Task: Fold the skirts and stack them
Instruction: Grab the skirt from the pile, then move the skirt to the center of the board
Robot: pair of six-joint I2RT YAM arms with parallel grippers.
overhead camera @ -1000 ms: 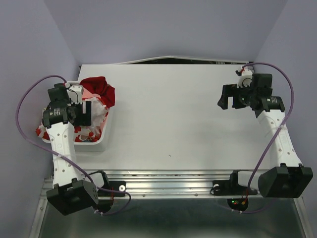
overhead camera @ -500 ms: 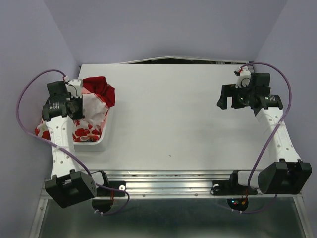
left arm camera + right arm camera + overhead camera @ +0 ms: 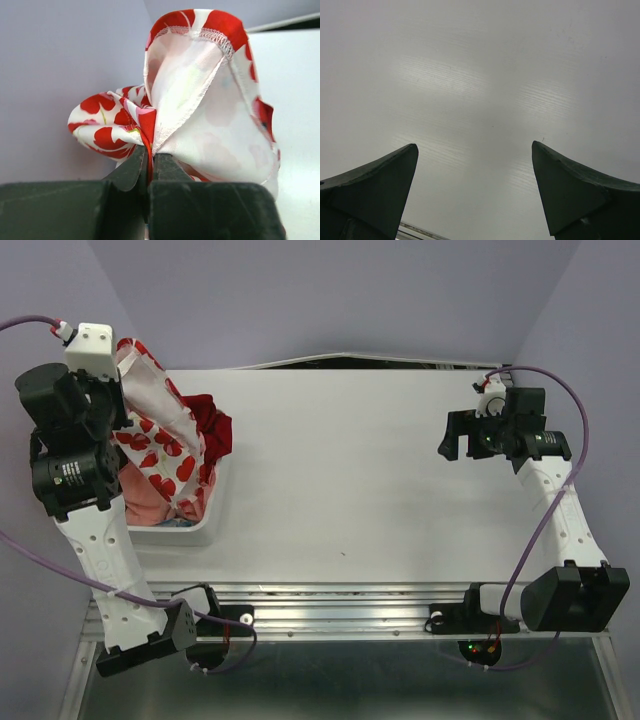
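Left tool pinches the flowered skirt, seen from its wrist and from above; right tool gapes.

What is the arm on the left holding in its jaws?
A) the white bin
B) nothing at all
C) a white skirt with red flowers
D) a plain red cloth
C: the left jaws are shut on a fold of the white skirt with red flowers, which hangs from them above the bin.
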